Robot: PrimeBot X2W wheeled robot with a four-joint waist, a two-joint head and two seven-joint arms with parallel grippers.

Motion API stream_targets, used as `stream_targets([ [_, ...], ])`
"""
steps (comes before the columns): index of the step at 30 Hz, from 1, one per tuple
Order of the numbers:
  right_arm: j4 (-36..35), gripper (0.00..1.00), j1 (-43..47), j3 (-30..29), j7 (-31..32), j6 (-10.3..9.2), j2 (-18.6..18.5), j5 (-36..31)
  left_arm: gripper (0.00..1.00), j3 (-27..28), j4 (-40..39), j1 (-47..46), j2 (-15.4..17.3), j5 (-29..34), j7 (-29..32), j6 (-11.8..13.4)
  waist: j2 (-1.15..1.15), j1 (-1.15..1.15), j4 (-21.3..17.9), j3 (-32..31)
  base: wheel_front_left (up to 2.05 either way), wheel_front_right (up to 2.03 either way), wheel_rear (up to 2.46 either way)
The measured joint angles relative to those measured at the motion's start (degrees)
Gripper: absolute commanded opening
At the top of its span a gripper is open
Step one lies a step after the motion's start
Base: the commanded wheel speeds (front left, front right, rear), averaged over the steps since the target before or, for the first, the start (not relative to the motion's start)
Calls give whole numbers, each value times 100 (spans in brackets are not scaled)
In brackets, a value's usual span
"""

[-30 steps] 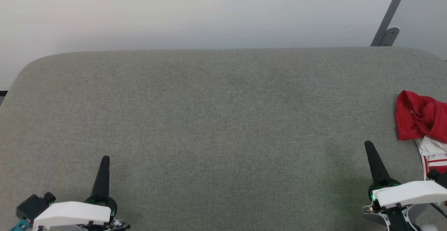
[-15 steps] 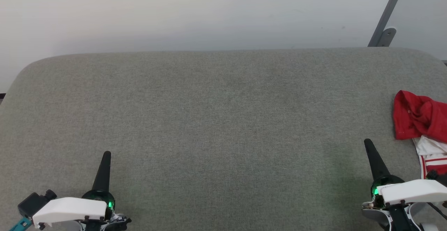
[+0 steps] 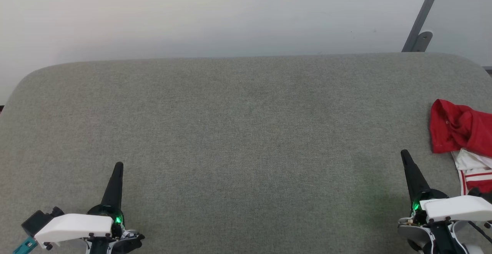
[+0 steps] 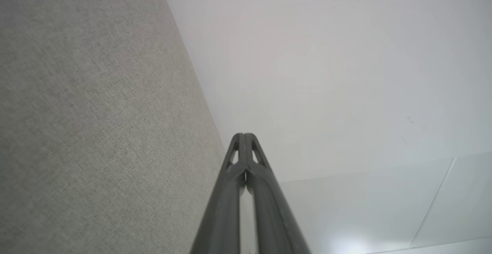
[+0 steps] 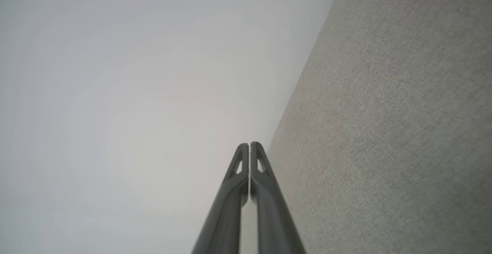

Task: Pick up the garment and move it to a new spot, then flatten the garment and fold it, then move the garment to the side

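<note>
garment point(image 3: 456, 131) bunched (partly cut off), long axis seemingly near-far

The garment point(image 3: 455, 129) runs off the head view's right edge; crumpled folds hide its front.

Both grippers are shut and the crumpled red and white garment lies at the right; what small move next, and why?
Probably swing the shut right gripper toward the crumpled red and white garment: it lies bunched and untouched at the grey fabric surface's right edge, just beyond that gripper and far from the left gripper.
</note>
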Motion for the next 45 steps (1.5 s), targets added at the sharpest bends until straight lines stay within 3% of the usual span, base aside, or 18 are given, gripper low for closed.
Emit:
stream_targets([
  [32,77,0,-147,-102,229,0,105,1159,0,145,122,-247,-134,-1065,354,0,0,0,-91,-65,0,0,0],
  [45,78,0,-153,-110,247,0,114,1176,0,163,125,-251,-145,-1077,367,0,0,0,-92,-65,0,0,0],
])
